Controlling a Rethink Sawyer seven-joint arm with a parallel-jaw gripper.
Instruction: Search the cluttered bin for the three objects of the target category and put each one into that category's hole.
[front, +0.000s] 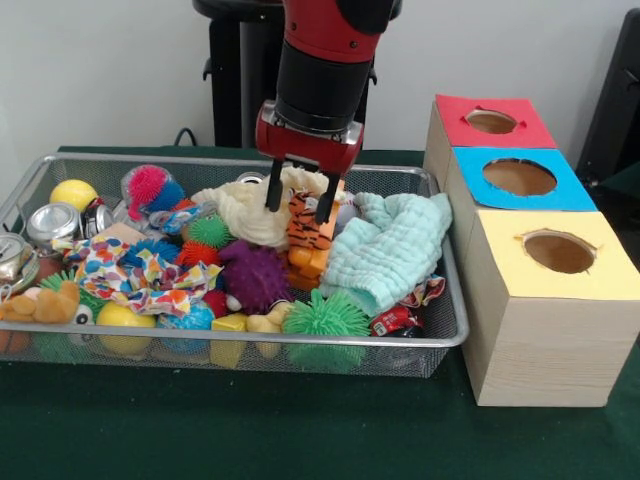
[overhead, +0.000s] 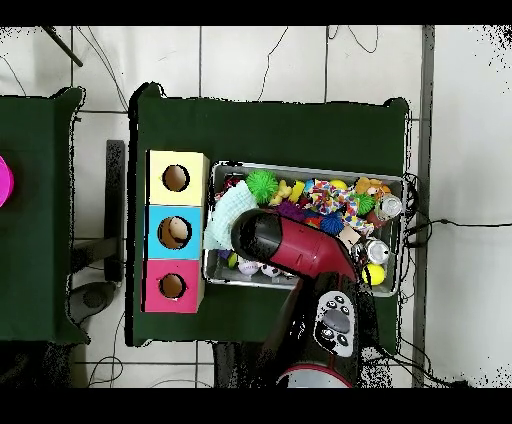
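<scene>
pincer hangs released just above the tiger, one finger on each side of its striped head, nothing held. this tiger lies in the middle of the cluttered bin, pressed between a cream cloth and a mint knitted cloth. i think a good grasp goes straight down and closes only on the plush, because the cloths can catch easily. three holed boxes wait beside the bin on the green surface.

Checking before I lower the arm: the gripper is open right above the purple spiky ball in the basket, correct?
Not quite. In the front view the open gripper hangs above the striped tiger toy in the basket, not the purple spiky ball, which lies lower left of it in that picture.
</scene>
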